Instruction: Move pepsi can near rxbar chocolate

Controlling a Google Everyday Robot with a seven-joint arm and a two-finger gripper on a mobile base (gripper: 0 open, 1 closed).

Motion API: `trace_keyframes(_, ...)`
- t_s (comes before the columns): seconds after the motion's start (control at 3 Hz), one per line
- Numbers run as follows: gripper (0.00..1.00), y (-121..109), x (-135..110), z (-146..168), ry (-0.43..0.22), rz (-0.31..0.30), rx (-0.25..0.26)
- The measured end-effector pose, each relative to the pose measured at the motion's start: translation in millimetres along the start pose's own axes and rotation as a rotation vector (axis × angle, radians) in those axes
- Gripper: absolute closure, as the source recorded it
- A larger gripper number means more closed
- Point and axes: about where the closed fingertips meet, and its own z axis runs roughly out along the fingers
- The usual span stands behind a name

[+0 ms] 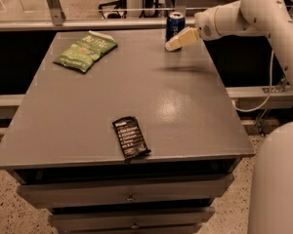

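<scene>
The pepsi can (175, 24), dark blue with a silver top, stands upright at the far edge of the grey table (78, 111), right of centre. The rxbar chocolate (131, 137), a flat black wrapper with white text, lies near the table's front edge. My gripper (174, 44) reaches in from the right on a white arm (234, 16); its cream fingers sit just in front of and slightly right of the can, overlapping its lower part in the view. Whether it touches the can does not show.
A green chip bag (85, 50) lies at the far left of the table. Drawers (129, 196) sit below the tabletop. A metal rail (88, 23) runs behind the table. My white body (278, 179) fills the lower right.
</scene>
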Motion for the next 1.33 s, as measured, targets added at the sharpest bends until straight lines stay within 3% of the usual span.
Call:
trace_keyframes(0.67,0.01,-26,-21,44,-0.060,0.119,0.013)
trace_keyframes(1.0,0.21,-31,-16,50,-0.055,0.144,0.024)
trace_keyframes(1.33,0.52,-32,-12,38,-0.061,0.156,0.017)
